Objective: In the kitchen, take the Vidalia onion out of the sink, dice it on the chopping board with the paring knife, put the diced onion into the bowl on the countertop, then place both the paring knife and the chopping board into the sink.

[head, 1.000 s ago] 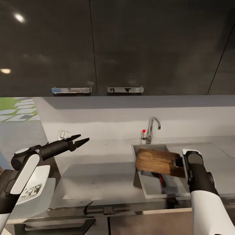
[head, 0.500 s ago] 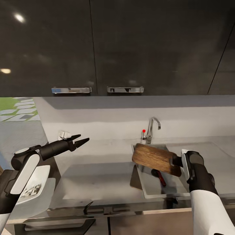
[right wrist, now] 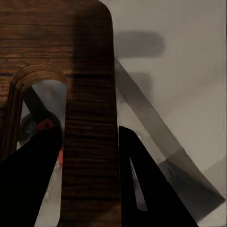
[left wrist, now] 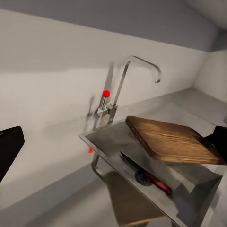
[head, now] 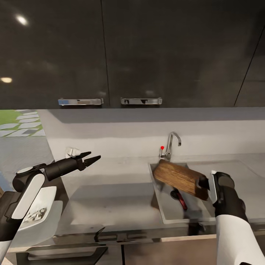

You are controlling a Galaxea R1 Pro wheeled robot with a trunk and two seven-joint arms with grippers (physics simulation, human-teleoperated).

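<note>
From the head view, my right gripper [head: 204, 183] holds the board [head: 179, 177] by its handle end, tilted over the sink [head: 156, 184], with the knife [head: 179, 198] already in the basin. I'd lower it slowly, clear of the tap [head: 171, 145]. In the left wrist view, the board [left wrist: 172, 140] hangs above the knife [left wrist: 145, 175]. My left gripper [head: 89, 157] is parted, empty. In the right wrist view, the fingers [right wrist: 142, 184] clamp the board [right wrist: 87, 118].

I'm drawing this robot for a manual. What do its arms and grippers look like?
Each arm has a smooth white shell on the lower part and a black, rounded segment toward the wrist. The left gripper ends in two slim, pointed black fingers. The right gripper has broad black wedge-shaped fingers. No cables or markings are visible.
</note>
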